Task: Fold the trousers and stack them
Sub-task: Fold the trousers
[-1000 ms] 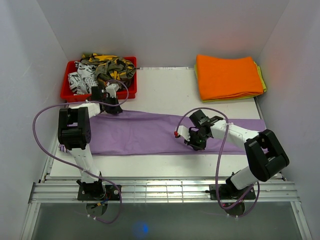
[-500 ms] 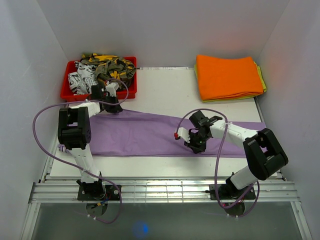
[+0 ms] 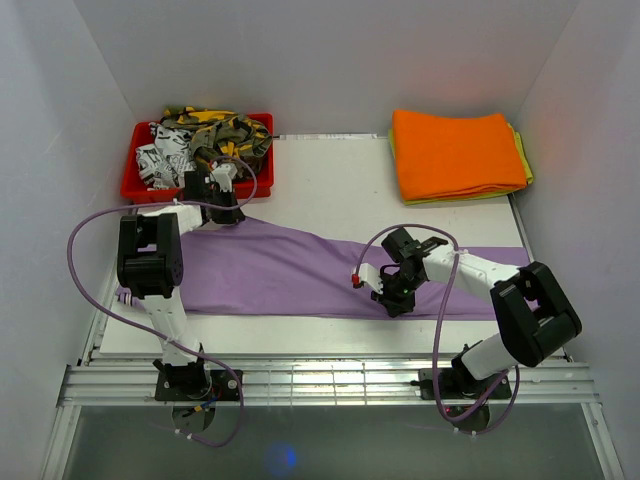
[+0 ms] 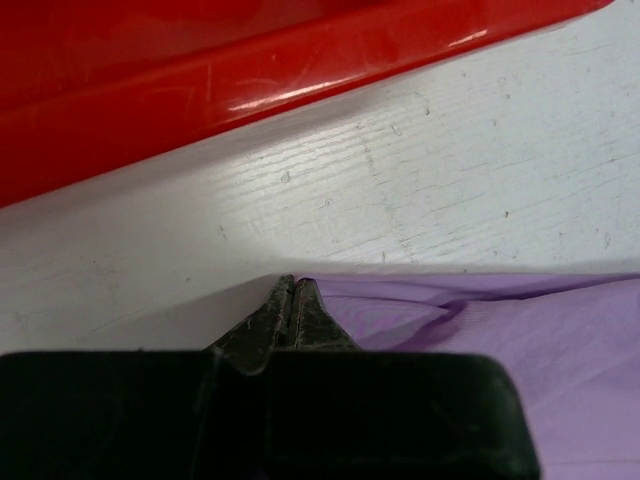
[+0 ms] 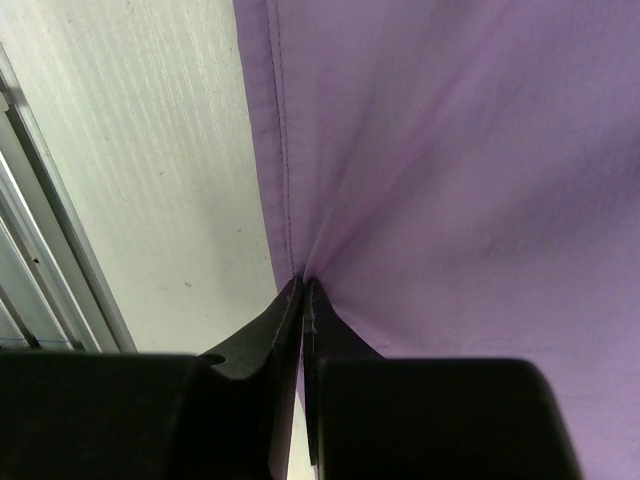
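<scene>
The lilac trousers (image 3: pixel 290 270) lie stretched across the table from left to right. My left gripper (image 3: pixel 226 210) is shut on their far edge, some way in from the left end, just in front of the red bin; in the left wrist view the jaws (image 4: pixel 293 300) pinch the cloth's edge (image 4: pixel 470 320). My right gripper (image 3: pixel 395 300) is shut on the trousers' near hem at mid-right; in the right wrist view the jaws (image 5: pixel 302 290) pinch the stitched edge (image 5: pixel 420 150), and the cloth puckers there.
A red bin (image 3: pixel 140 185) with camouflage and black-and-white garments stands at the back left. An orange cloth (image 3: pixel 455 152) folded over a yellow-green one lies at the back right. The table's near rail (image 3: pixel 330 375) runs along the front.
My right gripper has slid toward the near edge, pulling the trousers' hem with it. The far edge of the cloth now slants down to the right. The left gripper stays put.
</scene>
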Motion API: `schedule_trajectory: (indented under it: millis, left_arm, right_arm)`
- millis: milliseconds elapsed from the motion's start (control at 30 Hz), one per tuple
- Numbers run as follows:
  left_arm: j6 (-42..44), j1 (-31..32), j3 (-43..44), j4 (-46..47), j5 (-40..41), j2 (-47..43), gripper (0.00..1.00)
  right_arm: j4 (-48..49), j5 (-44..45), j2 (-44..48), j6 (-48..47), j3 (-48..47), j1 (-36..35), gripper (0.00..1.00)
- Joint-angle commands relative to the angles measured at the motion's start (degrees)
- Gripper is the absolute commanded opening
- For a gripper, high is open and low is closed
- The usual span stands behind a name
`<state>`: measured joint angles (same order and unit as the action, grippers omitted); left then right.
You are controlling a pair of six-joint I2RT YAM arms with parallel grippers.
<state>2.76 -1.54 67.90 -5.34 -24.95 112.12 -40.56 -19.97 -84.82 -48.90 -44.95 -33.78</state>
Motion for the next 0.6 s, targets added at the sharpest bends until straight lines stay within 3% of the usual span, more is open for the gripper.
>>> schedule_trajectory:
  millis: [0,167,300,333,367,400,500,567]
  left_arm:
    - [-1.53,-1.45,-1.71,8.85,7.36,-4.09,0.0]
    - [-5.14,-1.89,-3.65,14.13,10.8,-7.08,0.0]
    - [-2.59,-1.89,-2.43,11.68,8.26,-5.34,0.0]
    - [-0.76,-1.89,-1.64,8.8,6.6,-4.98,0.05]
    - [0.04,-1.89,0.2,7.21,2.75,-4.8,0.3]
    - [1.35,-1.89,0.83,5.8,0.97,-5.41,0.4]
    - [3.64,-1.89,1.8,1.93,-4.22,-8.39,0.52]
    - [6.71,-1.89,3.02,-4.3,-6.77,-11.73,0.54]
  right_arm:
    - [-5.5,-0.42,-1.4,-0.05,0.91,-0.06,0.08]
    - [-5.41,-0.42,-2.28,0.48,0.74,0.03,0.08]
    - [-5.5,-0.95,-3.95,2.05,-2.06,0.21,0.08]
    - [-5.59,-1.47,-4.3,3.89,-3.29,0.29,0.1]
    - [-5.85,-1.83,-4.91,4.86,-4.7,0.47,0.15]
    - [-5.94,-2.27,-5.09,5.92,-8.02,0.73,0.22]
    - [-6.99,-4.73,-5.54,8.99,-15.22,2.13,0.54]
    - [-7.43,-5.96,-5.27,10.92,-18.41,4.06,0.73]
